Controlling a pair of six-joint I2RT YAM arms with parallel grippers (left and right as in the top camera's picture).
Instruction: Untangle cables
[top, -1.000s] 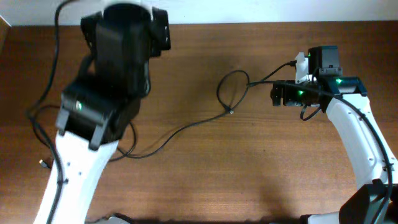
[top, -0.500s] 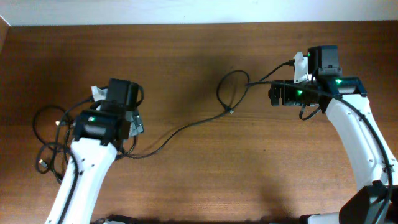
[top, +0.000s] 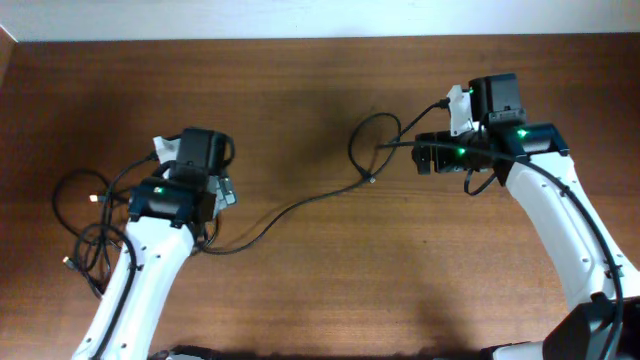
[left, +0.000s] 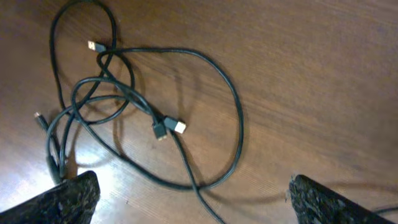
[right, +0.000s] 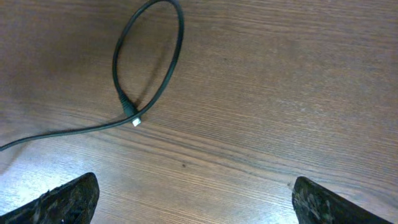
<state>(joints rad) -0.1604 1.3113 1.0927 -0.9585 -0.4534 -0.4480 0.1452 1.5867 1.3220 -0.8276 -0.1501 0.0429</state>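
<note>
The left gripper is hovering with its fingers spread wide and nothing between them. Just beyond it the tangled cables are lying in overlapping loops on the wooden table, with some strands slipping out of sight behind one fingertip. Further along, one long cable is trailing out from under the left arm. It is ending in a loop with a small plug, below the right gripper, likewise spread and empty.

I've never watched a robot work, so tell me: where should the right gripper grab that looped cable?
Probably just behind the plug, coming straight down with the right gripper open across it: there the cable crosses itself, closing the loop.
</note>
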